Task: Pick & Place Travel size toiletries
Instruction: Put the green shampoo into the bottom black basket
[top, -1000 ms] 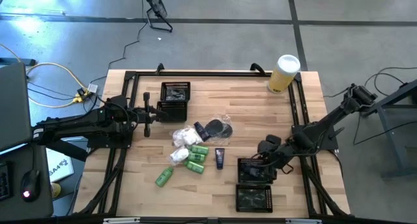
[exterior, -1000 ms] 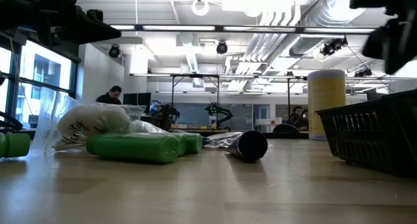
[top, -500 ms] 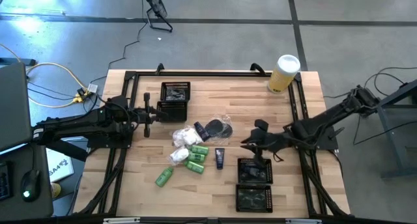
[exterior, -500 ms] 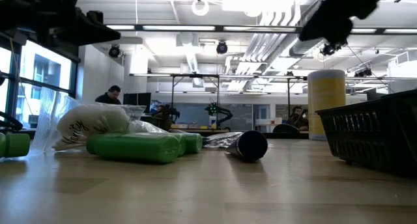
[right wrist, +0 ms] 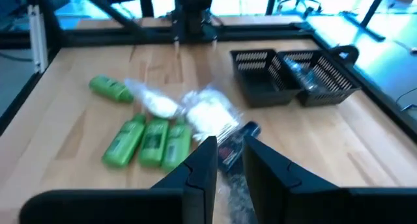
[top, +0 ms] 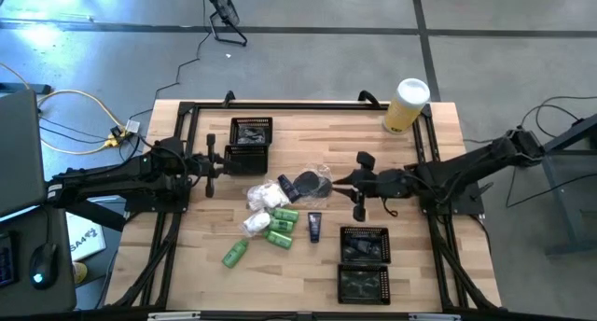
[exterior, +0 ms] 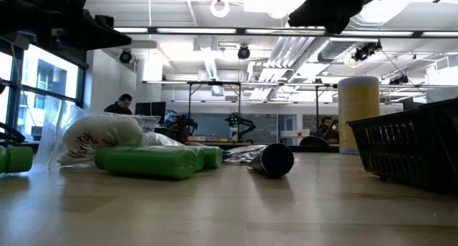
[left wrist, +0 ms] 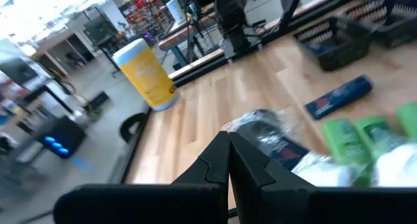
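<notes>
The travel-size toiletries sit in a loose pile at mid-table. There's the dark blue-black tube (top: 314, 227), lying flat with its long axis running front to back across the table, one end toward the pile. Just to its left lie the bright green little bottles (top: 281, 225), side by side and touching; in the right wrist view they lie parallel (right wrist: 148, 142), long axes together. One more stray green bottle (top: 234, 254) lies apart toward the front-left, tilted diagonally. White crinkly packets (top: 266, 196) are heaped above the bottles, and the round dark flat cases (top: 312, 183) sit inside clear wrap at the pile's right edge.

Now the right gripper (top: 360, 185) — a second ago it was down over the black mesh trays (top: 365, 261) at the front-right; it has swung up and left and now hangs just right of the dark cases, above the table. Its fingers (right wrist: 201, 164) show a narrow gap with nothing between them, narrower than a second back.

The left gripper (top: 214, 166) hasn't budged: parked beside the black mesh basket (top: 249, 144) at the back-left, fingers (left wrist: 218, 160) pressed together, holding nothing.

Back-right corner, the tall yellow cylinder with white lid (top: 407, 104) stands upright on the wooden table (top: 308, 123). The pile itself is unchanged.
</notes>
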You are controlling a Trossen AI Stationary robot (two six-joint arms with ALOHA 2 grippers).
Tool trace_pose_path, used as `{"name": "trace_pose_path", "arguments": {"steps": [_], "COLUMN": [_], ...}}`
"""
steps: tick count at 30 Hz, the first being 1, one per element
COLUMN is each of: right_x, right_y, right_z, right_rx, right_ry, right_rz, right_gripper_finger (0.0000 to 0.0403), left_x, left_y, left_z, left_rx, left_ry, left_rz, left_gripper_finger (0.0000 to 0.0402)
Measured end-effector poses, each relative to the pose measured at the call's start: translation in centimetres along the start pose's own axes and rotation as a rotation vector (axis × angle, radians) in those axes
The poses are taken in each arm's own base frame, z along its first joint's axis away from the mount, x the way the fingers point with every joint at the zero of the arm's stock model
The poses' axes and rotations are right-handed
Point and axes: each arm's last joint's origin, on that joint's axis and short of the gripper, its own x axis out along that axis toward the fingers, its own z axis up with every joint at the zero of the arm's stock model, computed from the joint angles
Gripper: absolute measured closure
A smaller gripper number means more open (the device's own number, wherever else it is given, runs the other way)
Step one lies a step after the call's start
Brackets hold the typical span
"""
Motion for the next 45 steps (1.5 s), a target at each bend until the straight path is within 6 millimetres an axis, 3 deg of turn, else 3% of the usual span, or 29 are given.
{"name": "trace_pose_path", "arguments": {"steps": [11, 23, 29, 35, 45], "right_x": [3.0, 4.4, 4.4, 4.4, 4.6], "right_y": [-2.2, -2.7, -2.7, -3.0, -3.8], "right_z": [0.2, -0.4, -0.3, -0.3, -0.2], "right_rx": [-0.073, -0.071, -0.097, -0.108, -0.096], "right_ry": [-0.043, -0.029, -0.036, -0.035, -0.033], "right_rz": [-0.088, -0.116, -0.122, -0.133, -0.16], "right_gripper_finger": [0.0337, 0.0337, 0.0337, 0.0337, 0.0337], "left_x": [0.1, 3.1, 4.1, 4.8, 3.9], "left_y": [-0.2, -2.5, -4.3, -5.8, -7.3], "left_z": [0.2, 1.7, 1.9, 4.0, 6.4], "left_rx": [-0.309, -0.301, -0.383, -0.401, -0.435], "left_ry": [-0.024, -0.072, 0.041, 0.133, 0.648], "left_rz": [-0.058, -0.128, -0.082, -0.114, -0.129], "left_gripper_finger": [0.0401, 0.0401, 0.0401, 0.0401, 0.0401]}}
